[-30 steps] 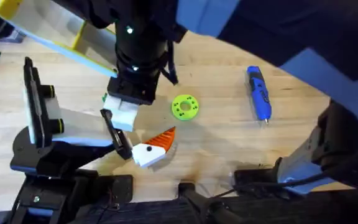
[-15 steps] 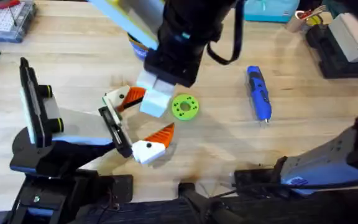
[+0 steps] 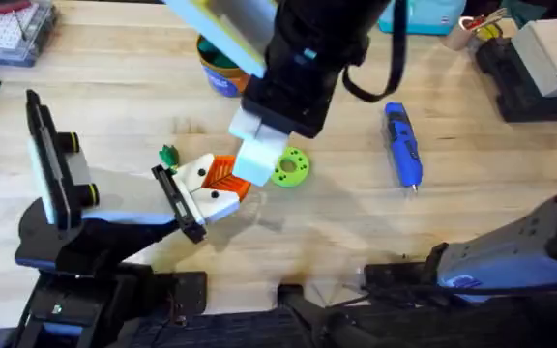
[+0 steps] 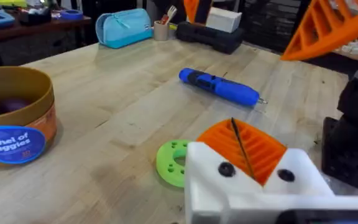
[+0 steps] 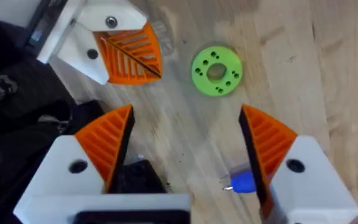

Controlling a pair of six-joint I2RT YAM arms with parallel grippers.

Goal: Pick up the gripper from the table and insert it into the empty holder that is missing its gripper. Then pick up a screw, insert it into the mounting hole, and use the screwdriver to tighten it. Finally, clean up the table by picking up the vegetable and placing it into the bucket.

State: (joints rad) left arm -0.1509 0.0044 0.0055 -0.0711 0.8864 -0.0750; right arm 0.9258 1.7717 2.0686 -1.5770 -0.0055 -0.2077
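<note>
The gripper [image 3: 213,184] sits against the holder [image 3: 177,203], its orange ribbed finger pointing away from it. The left claw [image 3: 254,162] is shut, the gripper being one of its own two fingers. The right claw [image 5: 185,149] is spread wide, grasping nothing. The vegetable [image 3: 168,155] lies near the holder, the screwdriver [image 3: 402,145] well apart on the surface [image 3: 356,232].
</note>
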